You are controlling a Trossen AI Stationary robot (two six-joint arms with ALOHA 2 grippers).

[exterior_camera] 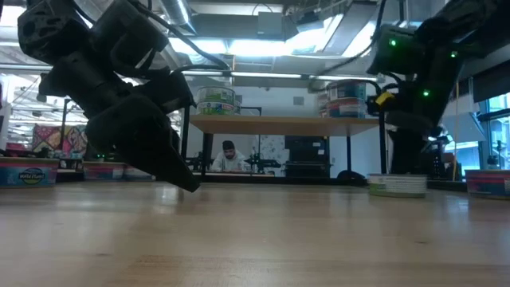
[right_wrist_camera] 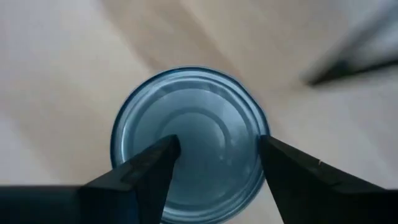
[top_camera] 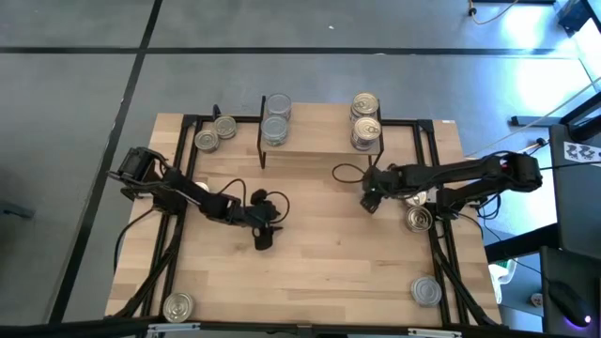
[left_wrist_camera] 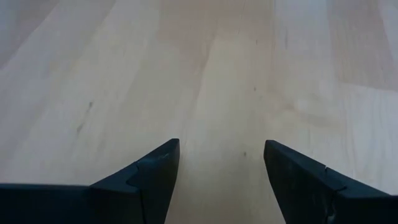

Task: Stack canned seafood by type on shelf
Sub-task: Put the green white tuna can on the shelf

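Note:
The shelf (top_camera: 319, 141) stands at the table's far side. It carries a stack of silver-topped cans (top_camera: 275, 119) and a stack of gold-topped cans (top_camera: 365, 120); both stacks also show in the low view. My right gripper (right_wrist_camera: 217, 144) holds a silver-topped can (right_wrist_camera: 186, 112). In the high view the gripper (top_camera: 371, 201) hides that can. My left gripper (left_wrist_camera: 222, 149) is open, close above bare wood at mid-table (top_camera: 263, 237).
Loose cans stand on the table: two by the far-left corner (top_camera: 214, 134), two right of my right gripper (top_camera: 420, 219), one at the near-right corner (top_camera: 426, 291) and one at the near-left corner (top_camera: 178, 306). A person (exterior_camera: 229, 155) sits in the room beyond the table.

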